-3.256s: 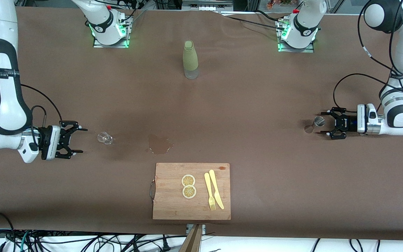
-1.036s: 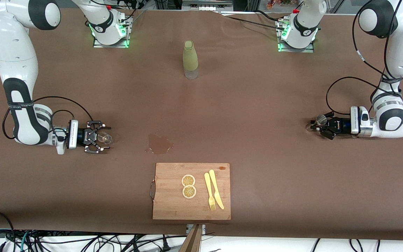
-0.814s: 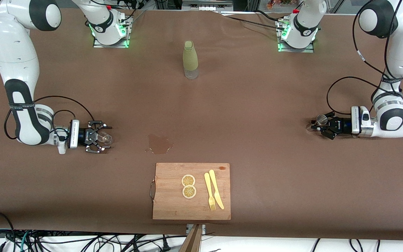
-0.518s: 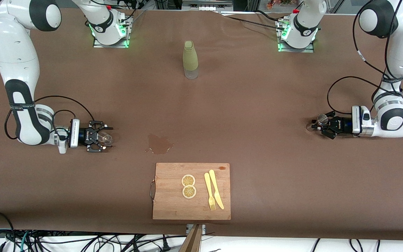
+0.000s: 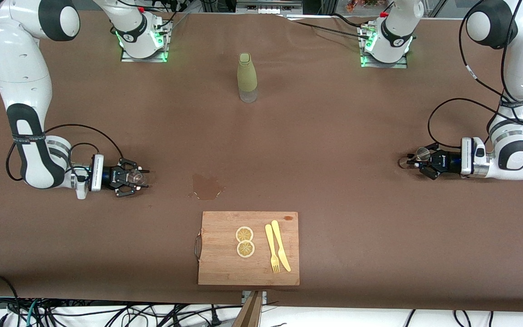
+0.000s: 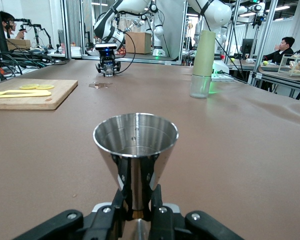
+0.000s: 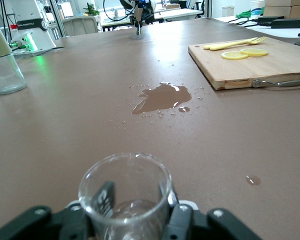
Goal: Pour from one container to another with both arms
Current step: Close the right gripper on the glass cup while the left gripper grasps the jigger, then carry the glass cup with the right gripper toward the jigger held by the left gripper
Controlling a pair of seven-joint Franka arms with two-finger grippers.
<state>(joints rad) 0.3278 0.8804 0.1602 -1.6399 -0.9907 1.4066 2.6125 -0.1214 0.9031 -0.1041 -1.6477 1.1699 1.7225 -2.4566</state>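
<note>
At the right arm's end of the table (image 5: 325, 145), the right end effector (image 5: 140, 176) is now drawn in around the small clear glass (image 5: 135, 177); a second ago its fingers stood wide on either side of it. In the right wrist view the glass (image 7: 125, 194) is seen upright between the black pads (image 7: 103, 199), which lie against its wall, so a hold on it is judged to be made or all but made. Toward the left arm's end, the steel jigger (image 5: 422, 154) is pinched at its narrow waist by the left end effector (image 5: 418, 160), fully closed on it, a grip unchanged over the last second. The left wrist view shows the jigger (image 6: 135, 150) upright, mouth up, and held just clear of the table. With both vessels now in hand, the grasping stage is judged finished; lifting and bringing the two together is what remains before any pour. A wet patch (image 5: 206, 187) lies on the table between them, beside the cutting board (image 5: 225, 268).
</note>
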